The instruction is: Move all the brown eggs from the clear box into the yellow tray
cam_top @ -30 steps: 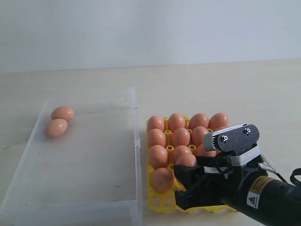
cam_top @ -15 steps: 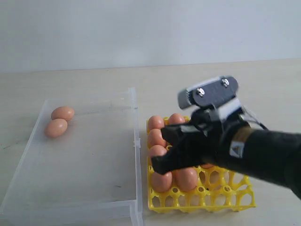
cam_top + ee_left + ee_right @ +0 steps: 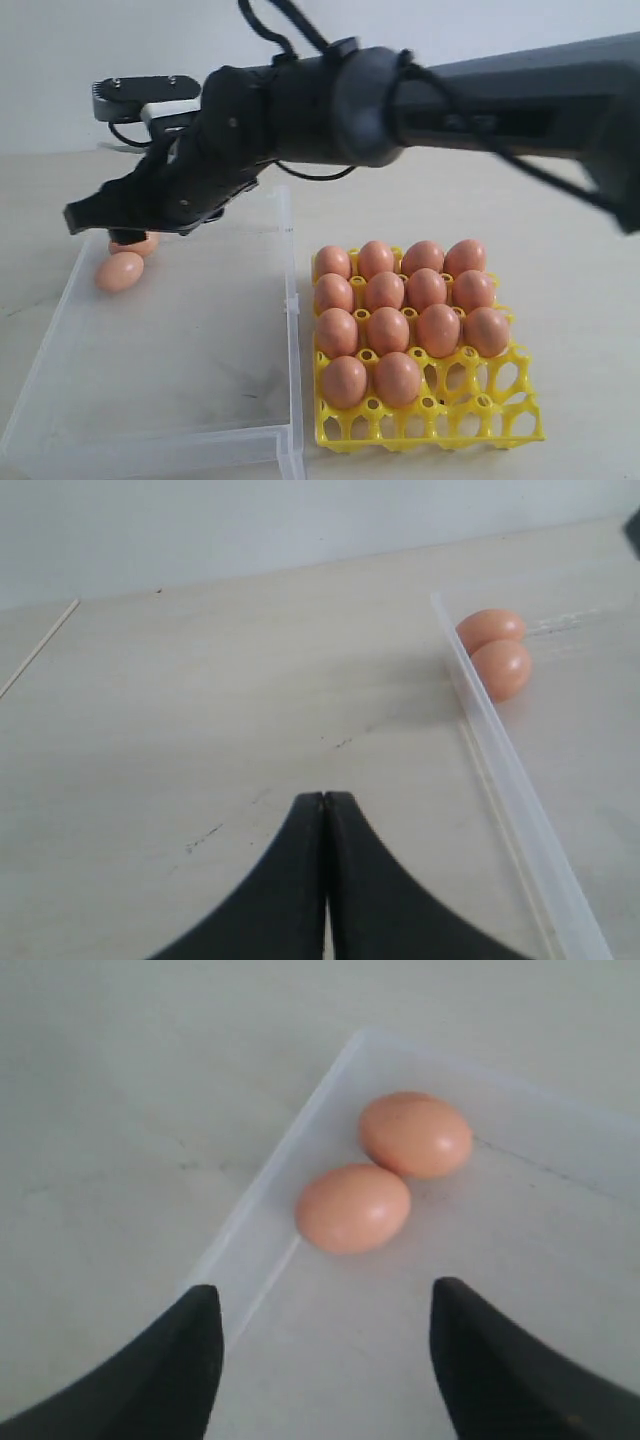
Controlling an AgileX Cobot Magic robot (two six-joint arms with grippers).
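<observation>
- Right hand [image 3: 100, 225]: reaches across from the right on its black arm [image 3: 420, 95] and hangs above the far left corner of the clear box [image 3: 291, 300]. Its fingers stand wide apart with nothing between them; in the right wrist view [image 3: 325, 1298] the two dark fingertips frame the box corner.
- Brown eggs in the box: two lie in that far left corner, touching each other and close against the left wall. The nearer egg [image 3: 120, 271] is fully visible, while the farther one [image 3: 138, 245] is partly covered by the hand.
- Yellow tray [image 3: 430, 427]: sits on the bench [image 3: 560, 200] just beside the right wall of the box. It holds fourteen brown eggs [image 3: 387, 329], with three full rows of four and two in the left cups of the fourth row. The two right cups of the fourth row and the whole front row show bare yellow grid.
- Left hand [image 3: 325, 805]: fingers pressed together and holding nothing, well above the bare bench outside the box's left wall.
</observation>
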